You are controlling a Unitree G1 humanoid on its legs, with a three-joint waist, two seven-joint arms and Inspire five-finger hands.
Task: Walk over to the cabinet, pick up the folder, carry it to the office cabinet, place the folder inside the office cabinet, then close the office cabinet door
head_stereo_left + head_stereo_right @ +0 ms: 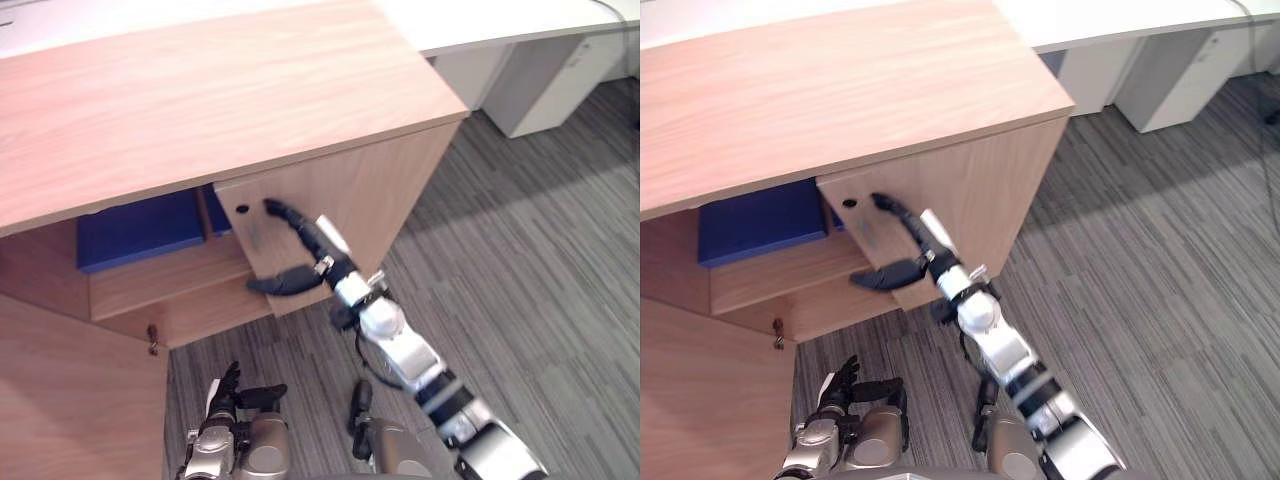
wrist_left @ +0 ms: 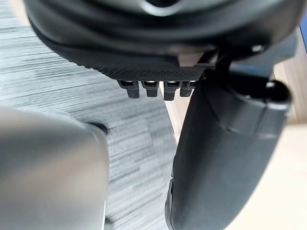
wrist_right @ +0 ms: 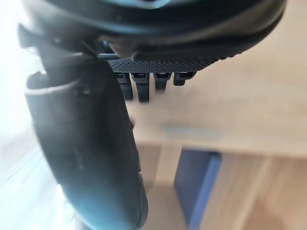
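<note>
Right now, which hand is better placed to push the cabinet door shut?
The left. The right hand has straight fingers against the face of the closed right door, with the blue folder lying on the shelf behind it. The left hand hangs low near the floor, just right of the open left door.

the office cabinet (image 1: 230,100) stands on the floor (image 1: 540,270) with its 2 doors facing me. inside it, the folder (image 1: 140,228) lies flat on the shelf (image 1: 170,280), toward the cabinet's left side, its right end tucked behind the right door (image 1: 340,200). that door stands shut across the cabinet's right half. the left door (image 1: 70,400) swings wide out in front of the cabinet. the right hand (image 1: 318,245) is in front of the cabinet, straight fingers touching the right door's outer face near its free edge. the left hand (image 1: 228,395) hangs lower, just right of the left door, apart from it. behind the cabinet runs a desk (image 1: 500,25), with a drawer unit (image 1: 560,85) under it.
</note>
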